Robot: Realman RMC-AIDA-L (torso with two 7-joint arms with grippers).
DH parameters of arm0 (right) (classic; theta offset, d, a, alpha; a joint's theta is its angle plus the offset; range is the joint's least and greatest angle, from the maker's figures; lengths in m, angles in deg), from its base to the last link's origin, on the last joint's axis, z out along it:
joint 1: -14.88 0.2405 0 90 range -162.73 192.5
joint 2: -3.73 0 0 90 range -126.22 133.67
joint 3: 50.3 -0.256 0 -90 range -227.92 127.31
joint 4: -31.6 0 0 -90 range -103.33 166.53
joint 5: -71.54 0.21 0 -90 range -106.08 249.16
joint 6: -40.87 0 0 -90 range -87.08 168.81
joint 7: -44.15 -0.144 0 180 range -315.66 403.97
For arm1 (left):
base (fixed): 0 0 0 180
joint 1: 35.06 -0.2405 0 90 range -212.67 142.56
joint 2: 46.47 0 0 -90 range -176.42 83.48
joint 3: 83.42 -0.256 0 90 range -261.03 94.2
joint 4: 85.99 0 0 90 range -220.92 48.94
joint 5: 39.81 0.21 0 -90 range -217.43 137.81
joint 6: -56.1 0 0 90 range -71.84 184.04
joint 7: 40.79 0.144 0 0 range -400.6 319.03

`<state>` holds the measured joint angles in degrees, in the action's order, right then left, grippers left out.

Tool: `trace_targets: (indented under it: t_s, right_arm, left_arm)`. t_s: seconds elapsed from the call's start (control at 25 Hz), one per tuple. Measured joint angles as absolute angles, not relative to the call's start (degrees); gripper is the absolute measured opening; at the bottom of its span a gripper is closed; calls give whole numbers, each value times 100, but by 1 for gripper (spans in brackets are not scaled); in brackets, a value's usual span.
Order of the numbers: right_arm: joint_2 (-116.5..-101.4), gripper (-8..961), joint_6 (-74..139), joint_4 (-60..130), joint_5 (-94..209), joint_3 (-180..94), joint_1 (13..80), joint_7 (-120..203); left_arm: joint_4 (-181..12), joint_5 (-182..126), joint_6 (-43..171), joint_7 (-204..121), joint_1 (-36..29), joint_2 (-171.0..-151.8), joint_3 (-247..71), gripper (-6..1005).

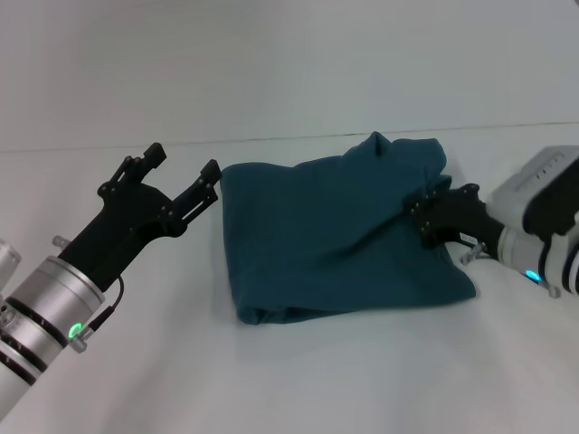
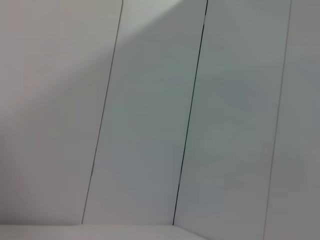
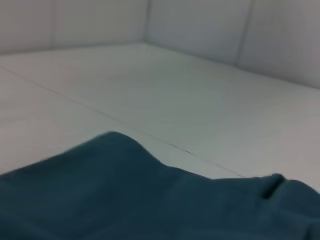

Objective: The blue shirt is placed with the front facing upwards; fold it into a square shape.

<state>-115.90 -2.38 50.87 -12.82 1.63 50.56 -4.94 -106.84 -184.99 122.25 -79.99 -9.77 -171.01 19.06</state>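
The blue shirt [image 1: 335,240] lies on the white table [image 1: 298,380] folded into a rough, thick rectangle, with a small peak of cloth at its far edge. No print shows. My left gripper [image 1: 184,163] is open and held in the air just left of the shirt's far left corner, touching nothing. My right gripper [image 1: 418,220] is moving at the shirt's right edge, where creases in the cloth run toward it. In the right wrist view the blue shirt [image 3: 150,200] fills the lower part. The left wrist view shows only wall panels.
The white table [image 3: 150,90] extends on all sides of the shirt. A pale panelled wall [image 2: 200,125] stands behind the table's far edge.
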Motion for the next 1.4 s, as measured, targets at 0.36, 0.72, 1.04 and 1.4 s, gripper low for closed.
trace_targets:
  t_s: [0.36,0.72,1.04,1.4]
  right_arm:
    - [-11595,-1,1102,4857,-1042,147,5631,-637]
    - [-11507,0,1306,4869,-1095,207,5900,-1316]
    - [-11633,0,247,5801,-934,214,5131,-1921]
    - [-11627,-1,517,5411,-1030,1507,5503,-1749]
  left_arm:
    - [-10619,-18501,12275,-7999,-994,-17092,1906,888]
    - [-10565,-18500,12281,-7991,-961,-17073,1906,888]
    - [-10570,-18489,12409,-7989,-976,-17075,1906,888]
    - [-10550,-18490,12431,-7989,-1001,-17084,1906,887]
